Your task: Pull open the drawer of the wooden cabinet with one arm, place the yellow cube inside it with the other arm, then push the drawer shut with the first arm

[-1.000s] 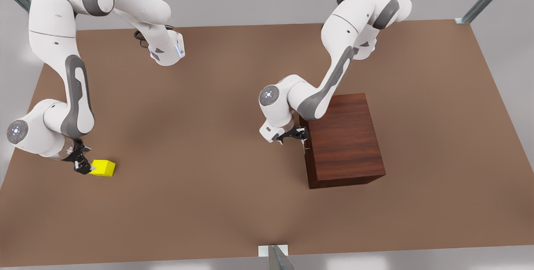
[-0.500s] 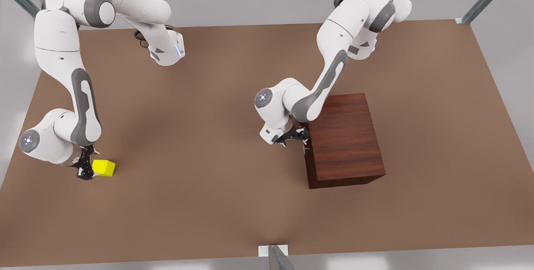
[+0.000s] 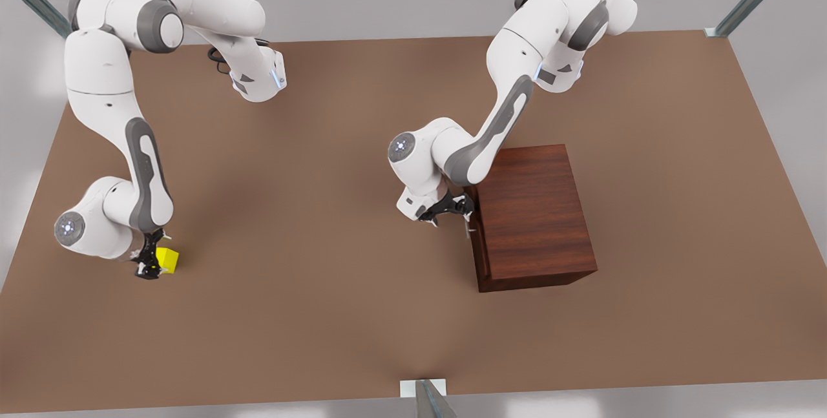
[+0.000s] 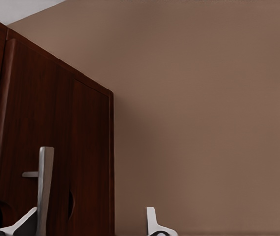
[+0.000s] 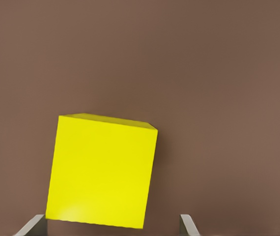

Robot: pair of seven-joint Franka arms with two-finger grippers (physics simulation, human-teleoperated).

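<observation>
The left gripper (image 3: pixel 452 210) sits at the wooden cabinet's (image 3: pixel 536 211) drawer front, fingers spread around the upright silver bar handle (image 4: pixel 45 184) — not yet clamped. The right gripper (image 3: pixel 150 263), wide open, hangs directly over the yellow cube (image 3: pixel 169 260) on the table (image 3: pixel 323 276) — cube between its fingers.

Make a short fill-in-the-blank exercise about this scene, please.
1. The right gripper, fingers open, is at the small bright ____ cube.
2. The left gripper is at the thin silver bar ____ on the dark reddish-brown wooden cabinet.
3. Everything rests on a flat ____ table.

Missing words: yellow; handle; brown
</observation>
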